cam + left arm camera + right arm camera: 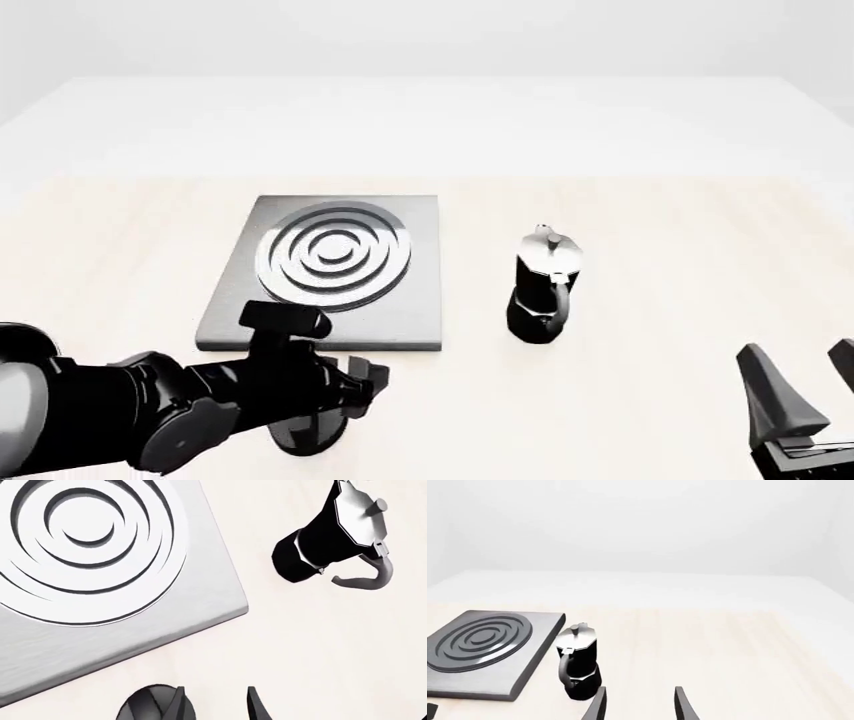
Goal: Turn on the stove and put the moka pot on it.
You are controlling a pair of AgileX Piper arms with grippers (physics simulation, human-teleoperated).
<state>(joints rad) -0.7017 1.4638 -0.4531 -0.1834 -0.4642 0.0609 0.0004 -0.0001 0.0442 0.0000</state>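
The stove (334, 270) lies flat on the pale wooden table (641, 380), left of its middle, with the moka pot (545, 287) standing upright just off the slab's right edge, apart from it. The left gripper (213, 705) hangs with fingers spread over the black oval knob (155, 705) near the stove's front edge, one finger crossing the knob. The right gripper (801, 385) waits open near the table's front right corner, holding nothing.

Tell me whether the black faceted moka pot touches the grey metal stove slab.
Apart. The front view shows bare table between the black faceted moka pot and the grey metal stove slab.
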